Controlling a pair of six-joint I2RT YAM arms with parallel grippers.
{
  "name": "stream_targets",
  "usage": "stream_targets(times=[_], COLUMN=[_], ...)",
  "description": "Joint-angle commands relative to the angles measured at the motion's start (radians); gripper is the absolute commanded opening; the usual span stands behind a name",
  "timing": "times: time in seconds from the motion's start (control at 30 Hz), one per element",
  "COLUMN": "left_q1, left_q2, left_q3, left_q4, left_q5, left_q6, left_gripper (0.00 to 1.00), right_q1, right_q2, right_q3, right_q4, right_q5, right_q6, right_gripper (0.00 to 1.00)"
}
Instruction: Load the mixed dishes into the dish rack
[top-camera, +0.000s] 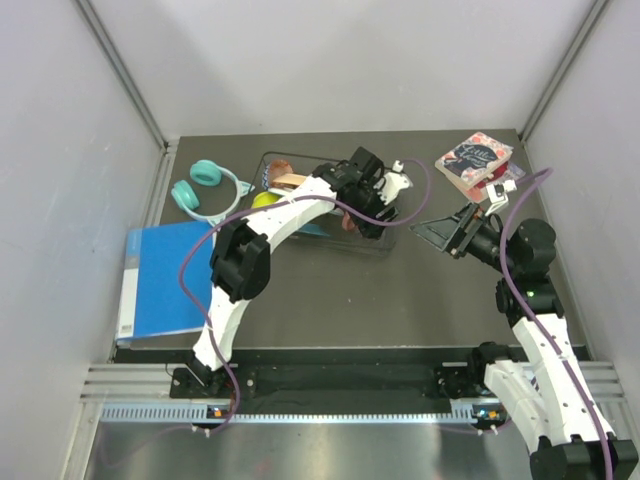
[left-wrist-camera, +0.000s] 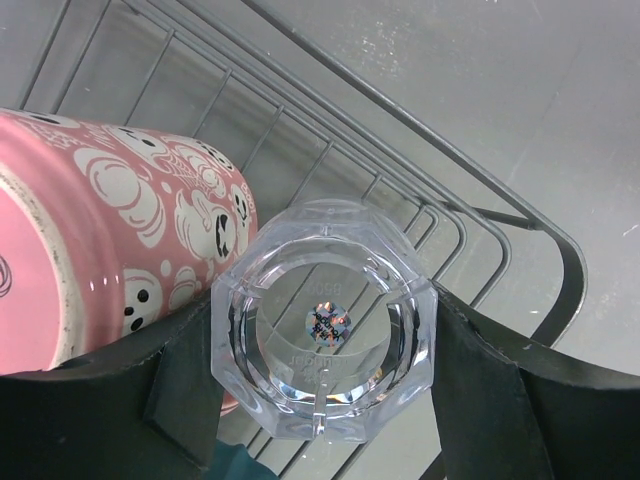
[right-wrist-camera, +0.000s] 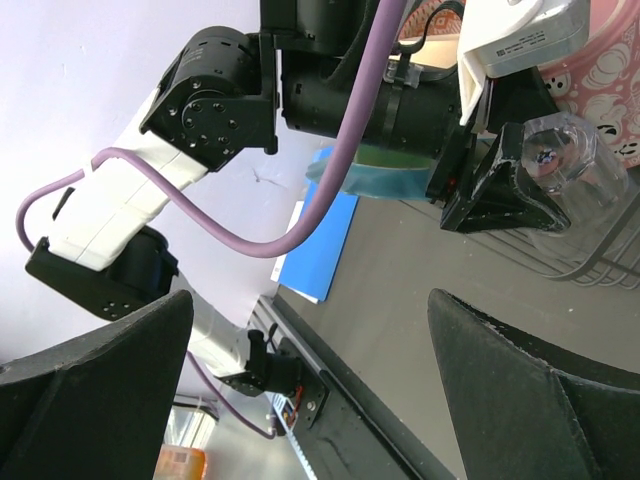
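My left gripper (left-wrist-camera: 325, 345) is shut on a clear glass tumbler (left-wrist-camera: 325, 320) with an eight-sided base, held upside down over the right end of the black wire dish rack (left-wrist-camera: 455, 215). The pink cartoon mug (left-wrist-camera: 120, 220) lies in the rack right beside the glass. From above, the left gripper (top-camera: 385, 190) reaches over the rack (top-camera: 372, 248), where the yellow-green bowl (top-camera: 265, 200) shows at its left end. My right gripper (top-camera: 442, 232) is open and empty, right of the rack. The right wrist view shows the glass (right-wrist-camera: 565, 160), the mug (right-wrist-camera: 605, 70) and a teal plate edge (right-wrist-camera: 385, 180).
Teal headphones (top-camera: 208, 188) lie left of the rack. A blue folder (top-camera: 165, 280) lies at the front left and also shows in the right wrist view (right-wrist-camera: 320, 250). Floral books (top-camera: 473, 160) sit at the back right, close behind the right arm.
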Motion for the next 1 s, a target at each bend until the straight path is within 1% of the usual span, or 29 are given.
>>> stream_targets(times=[0.0,0.03,0.3,0.47,0.57,0.6,0.63,0.7,0.77,0.87,0.97], left_q1=[0.001,0.001,0.003,0.003,0.010,0.010,0.012,0.017,0.023,0.033,0.035], left_q2=[-0.031,-0.033,-0.024,-0.057,-0.111,-0.145,-0.159,-0.185,-0.183,-0.165,-0.160], left_q3=[-0.063,-0.067,-0.031,-0.044,-0.121,-0.147,-0.194,-0.227,-0.229,-0.178,-0.172], left_q4=[0.014,0.026,0.061,0.101,0.161,0.219,0.241,0.287,0.284,0.246,0.250], left_q5=[-0.046,-0.058,-0.092,-0.100,-0.098,-0.097,-0.097,-0.100,-0.098,-0.078,-0.074], left_q6=[0.001,0.001,-0.002,-0.015,-0.021,-0.030,-0.031,-0.041,-0.045,-0.051,-0.048], left_gripper=[0.01,0.00,0.00,0.00,0.00,0.00,0.00,0.00,0.00,0.00,0.00], right_q1=[-0.004,-0.004,-0.004,-0.004,-0.004,-0.006,-0.004,-0.006,-0.004,-0.003,-0.004], right_q2=[-0.012,-0.013,-0.013,-0.013,-0.015,-0.015,-0.015,-0.013,-0.012,-0.005,-0.002], right_q3=[-0.004,-0.009,-0.021,-0.032,-0.039,-0.039,-0.039,-0.042,-0.044,-0.049,-0.052], right_q4=[0.039,0.039,0.041,0.044,0.045,0.047,0.049,0.049,0.050,0.056,0.058], right_q5=[-0.007,-0.009,-0.009,-0.013,-0.013,-0.014,-0.014,-0.015,-0.015,-0.020,-0.021], right_q6=[-0.005,-0.003,-0.006,-0.006,-0.002,-0.003,-0.003,-0.003,-0.002,0.001,0.003], right_gripper=[1.00,1.00,1.00,1.00,1.00,1.00,1.00,1.00,1.00,1.00,1.00])
